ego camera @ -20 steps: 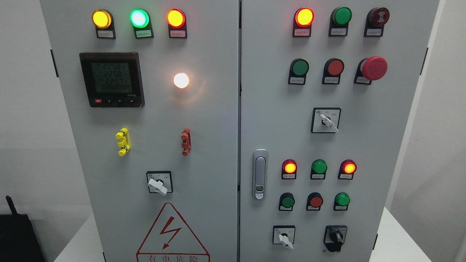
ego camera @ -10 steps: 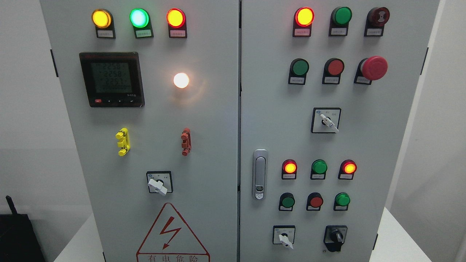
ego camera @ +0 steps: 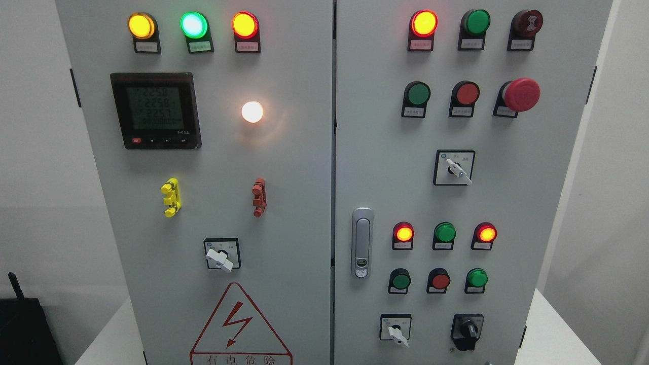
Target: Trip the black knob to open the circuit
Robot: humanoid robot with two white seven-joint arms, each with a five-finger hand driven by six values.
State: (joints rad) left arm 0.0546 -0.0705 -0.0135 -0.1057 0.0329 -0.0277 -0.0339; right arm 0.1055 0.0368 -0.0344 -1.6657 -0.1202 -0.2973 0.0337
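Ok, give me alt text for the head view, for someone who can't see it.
A grey two-door control cabinet fills the view, with no robot hand visible. The black knob sits at the right door's bottom right, untouched, beside a white selector switch. Lit indicator lamps line the top, and the left door holds a digital meter.

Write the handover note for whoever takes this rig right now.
Hands: neither the left nor the right is in view.
Black knob: bottom right of the right door, beside the white-handled selector; its handle points straight up, untouched.
Panel: indicator lamps lit, meter showing readings.
Done: nothing visible yet.
Left: bring a hand up to the black knob and turn it to trip the circuit.
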